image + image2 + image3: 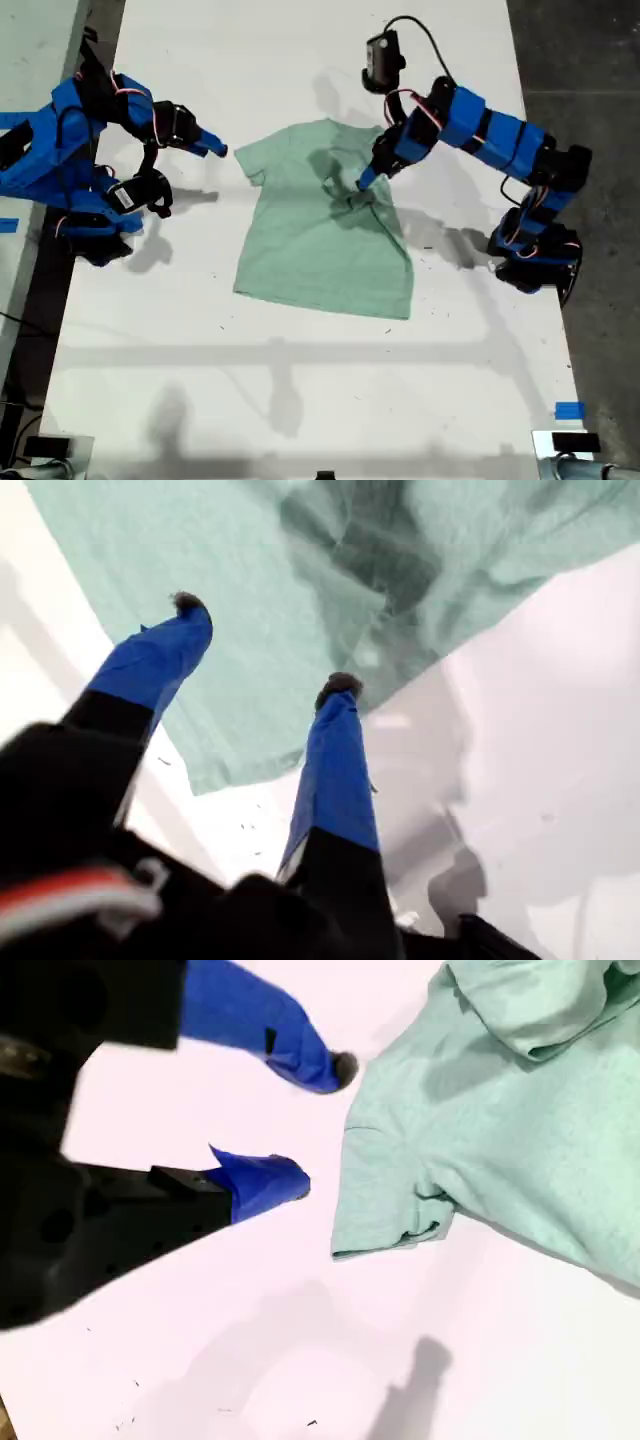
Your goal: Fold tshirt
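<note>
Tshirt [315,235]: soft, light, limp; one side already bunched inward.
Grip: sleeve hem [385,1240].
First tool [262,645]: open, empty.
Second tool [320,1125]: open, empty.

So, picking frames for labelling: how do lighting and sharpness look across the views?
Exterior view: even light, arm shadows falling on the table and tshirt. First wrist view: soft, the near gripper body blurred. Second wrist view: bright table washing out, tshirt folds crisp.

White table [300,380], one shirt on it.
The tshirt [320,235] lies mid-table, bunched near its middle; blue tape [568,410] sits by the exterior view's lower right corner.
</note>
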You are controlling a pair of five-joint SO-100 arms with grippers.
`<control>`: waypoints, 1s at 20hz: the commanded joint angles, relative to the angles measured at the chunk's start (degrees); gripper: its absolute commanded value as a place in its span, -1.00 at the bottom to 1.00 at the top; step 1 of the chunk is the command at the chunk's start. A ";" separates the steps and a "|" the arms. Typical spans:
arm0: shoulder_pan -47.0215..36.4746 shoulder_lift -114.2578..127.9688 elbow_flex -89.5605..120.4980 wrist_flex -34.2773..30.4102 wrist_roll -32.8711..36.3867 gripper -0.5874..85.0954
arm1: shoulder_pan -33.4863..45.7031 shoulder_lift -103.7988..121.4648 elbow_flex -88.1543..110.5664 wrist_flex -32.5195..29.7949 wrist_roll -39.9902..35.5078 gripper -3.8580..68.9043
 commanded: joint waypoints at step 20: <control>-15.03 -44.03 -18.02 -9.67 14.59 -0.47 | -7.03 45.09 42.01 -8.35 9.76 -0.31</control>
